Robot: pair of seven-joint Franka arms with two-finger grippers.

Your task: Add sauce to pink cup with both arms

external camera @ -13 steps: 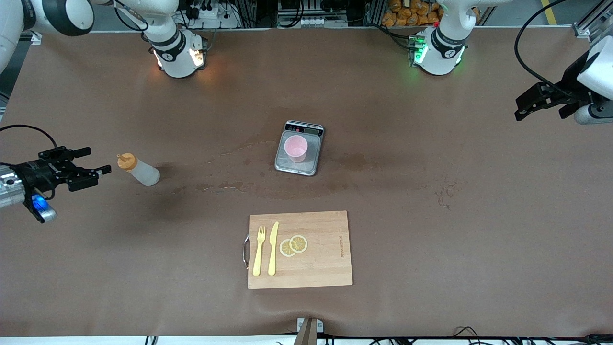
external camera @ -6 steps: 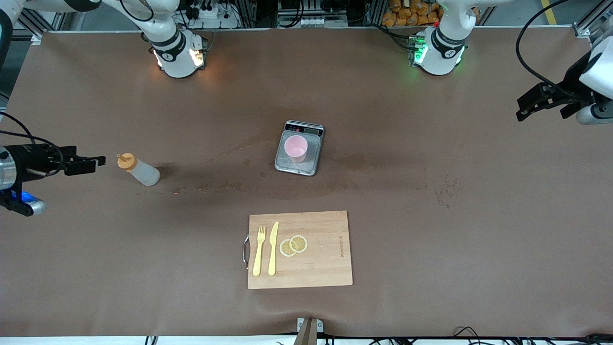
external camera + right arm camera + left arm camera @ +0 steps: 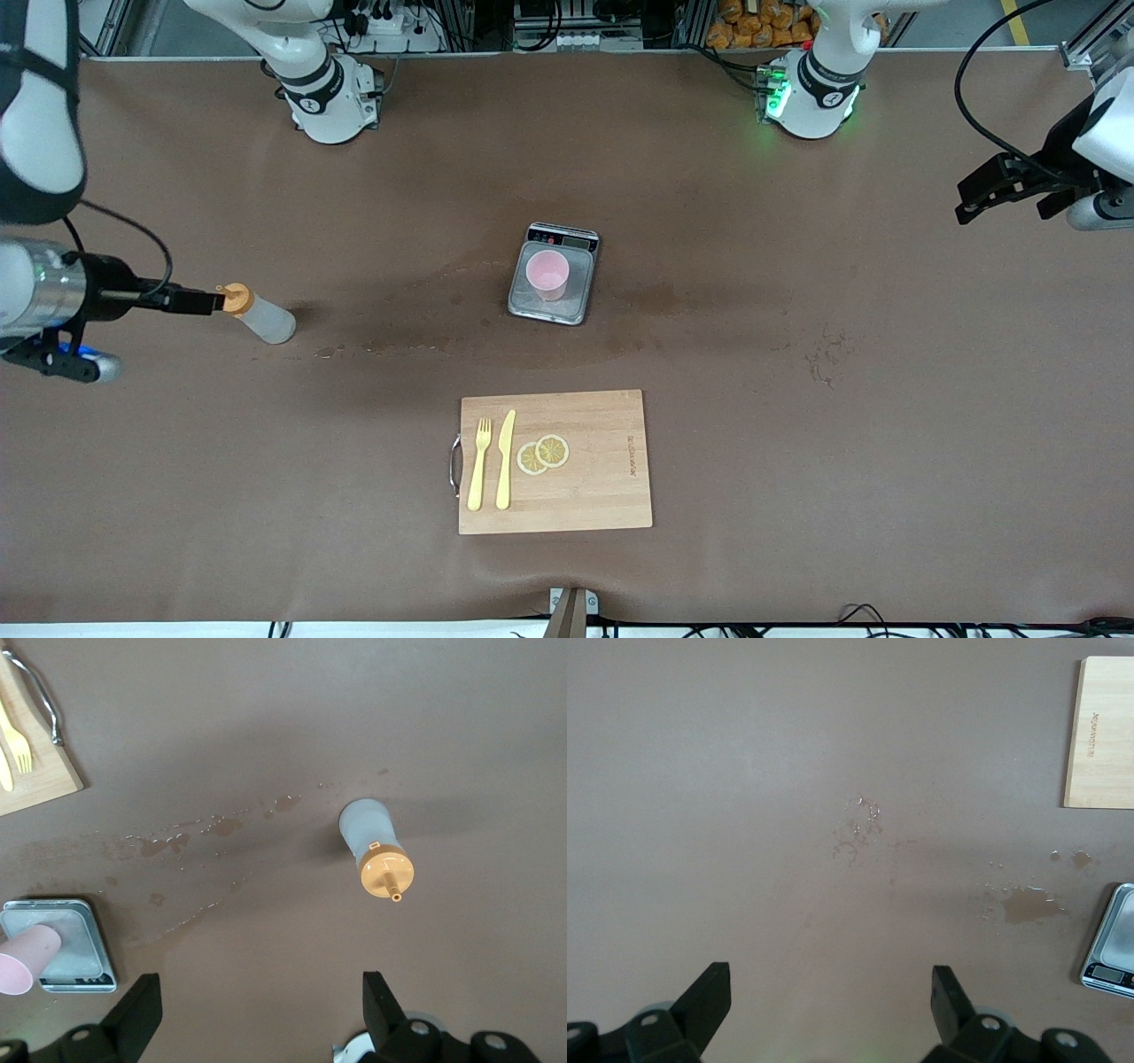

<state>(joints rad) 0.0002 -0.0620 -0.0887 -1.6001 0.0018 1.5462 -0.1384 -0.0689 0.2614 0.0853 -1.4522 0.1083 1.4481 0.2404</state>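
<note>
Sauce bottle [image 3: 258, 315] stands toward the right arm's end of the table, well apart from the pink cup [image 3: 547, 274] on the scale [image 3: 551, 306]; likely light, soft-walled plastic, best gripped mid-body. Right gripper [image 3: 257, 1005] hovers high and well clear of its orange cap [image 3: 386, 872], fingers spread; left gripper [image 3: 831, 997] waits, also spread. No label is legible.

Camera layout: one high front view, two wrist views.
The front camera faces the robot bases and covers the whole surface [image 3: 797, 399]. Each wrist camera looks down over its own open pincer from closer range; all three views show the scale [image 3: 551, 276] [image 3: 1114, 950] [image 3: 60, 948].
</note>
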